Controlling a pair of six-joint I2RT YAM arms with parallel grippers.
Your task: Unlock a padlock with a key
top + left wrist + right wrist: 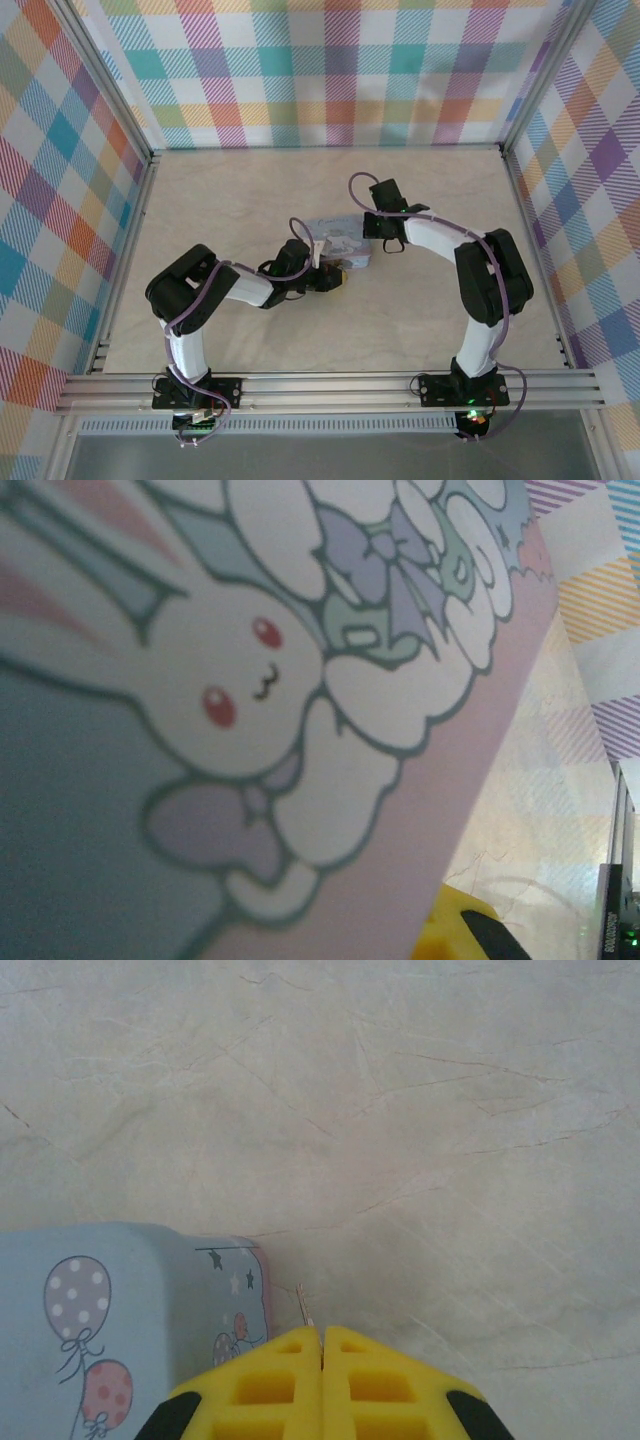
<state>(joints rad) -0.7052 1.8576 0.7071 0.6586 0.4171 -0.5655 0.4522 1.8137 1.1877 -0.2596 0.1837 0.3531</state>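
A light-blue tin with a cartoon print lies mid-table between both grippers. My right gripper is shut, and a thin metal sliver, the key, sticks out from between its yellow fingers, just right of the tin's corner. In the top view the right gripper sits at the tin's right end. My left gripper is at the tin's near edge. In the left wrist view the tin's lid lies very close, and one yellow fingertip shows beside its pink rim. The padlock is hidden.
The pale marbled tabletop stretches around the tin. Plaid walls with metal posts close in the back and both sides. An aluminium rail carrying the arm bases runs along the near edge.
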